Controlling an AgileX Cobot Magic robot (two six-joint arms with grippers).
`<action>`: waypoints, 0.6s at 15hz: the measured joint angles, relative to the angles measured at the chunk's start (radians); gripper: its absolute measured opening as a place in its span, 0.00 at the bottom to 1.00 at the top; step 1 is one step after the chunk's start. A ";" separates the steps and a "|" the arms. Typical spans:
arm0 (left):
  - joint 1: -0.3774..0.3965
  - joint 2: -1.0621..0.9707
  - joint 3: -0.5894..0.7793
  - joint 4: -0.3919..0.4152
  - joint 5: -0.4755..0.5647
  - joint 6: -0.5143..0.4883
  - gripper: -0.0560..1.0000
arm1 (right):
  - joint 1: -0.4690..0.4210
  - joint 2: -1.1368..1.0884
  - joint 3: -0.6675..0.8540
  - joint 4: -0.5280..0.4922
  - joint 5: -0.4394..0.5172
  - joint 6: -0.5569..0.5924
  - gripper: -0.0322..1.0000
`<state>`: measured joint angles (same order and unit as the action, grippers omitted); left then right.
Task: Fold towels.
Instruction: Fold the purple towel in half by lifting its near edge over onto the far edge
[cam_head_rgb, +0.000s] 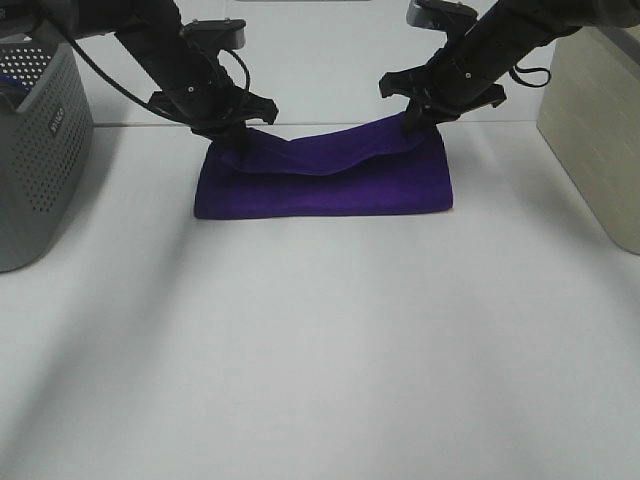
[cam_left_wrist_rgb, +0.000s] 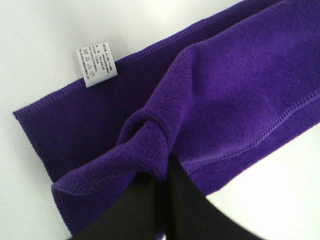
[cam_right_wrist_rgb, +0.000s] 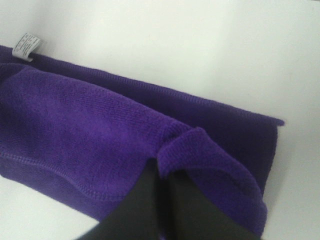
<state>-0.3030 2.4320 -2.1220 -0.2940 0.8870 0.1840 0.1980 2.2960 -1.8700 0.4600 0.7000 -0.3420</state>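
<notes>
Smooth white table (cam_head_rgb: 320, 350) before me, grey perforated basket (cam_head_rgb: 35, 150) at left, fuzzy purple towel (cam_head_rgb: 330, 185) folded into a long band at far centre, my left claw (cam_head_rgb: 228, 135) and right claw (cam_head_rgb: 413, 122) each clenched on bunched terry, small white label (cam_left_wrist_rgb: 96, 64).

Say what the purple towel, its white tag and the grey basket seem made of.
The purple towel looks like soft matte terry or microfibre cloth: fuzzy nap, stitched hems. Its white care tag seems thin smooth printed fabric. The grey perforated basket appears moulded plastic: regular holes, slight sheen.
</notes>
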 joint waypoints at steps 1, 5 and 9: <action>0.000 0.020 -0.021 0.008 0.000 0.001 0.05 | 0.000 0.029 -0.037 -0.015 0.001 0.013 0.06; 0.000 0.055 -0.032 0.029 -0.001 0.012 0.05 | 0.000 0.056 -0.079 -0.086 0.029 0.050 0.06; 0.000 0.057 -0.033 0.050 -0.041 0.012 0.11 | 0.000 0.056 -0.080 -0.136 0.053 0.094 0.19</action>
<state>-0.3030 2.4890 -2.1550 -0.2440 0.8460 0.1960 0.1980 2.3520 -1.9500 0.3240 0.7530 -0.2480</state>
